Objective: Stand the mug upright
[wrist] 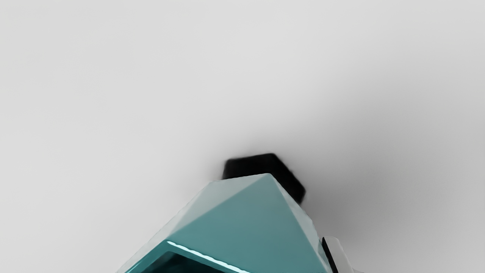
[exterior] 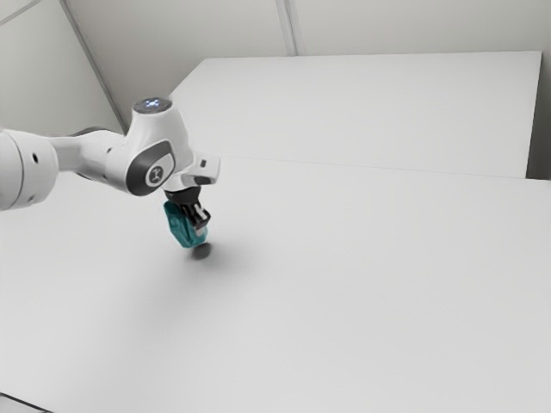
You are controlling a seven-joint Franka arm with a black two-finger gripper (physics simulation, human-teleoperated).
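Note:
The gripper (exterior: 203, 224) points down over the table, shut on the teal faceted mug (exterior: 179, 227). A small dark shadow lies on the table just below the mug, which looks tilted and slightly raised. In the wrist view the mug (wrist: 242, 220) widens toward the hand, with part of its dark opening showing near the hand and its narrower end toward the table. One finger (wrist: 337, 254) rests along the mug's outer side there; the other finger is hidden. The mug's handle cannot be made out.
The white table (exterior: 370, 284) spreads around the hand and toward the exterior view's right. A large pale panel (exterior: 370, 107) lies beyond the table's far edge. The arm comes in from the exterior view's left.

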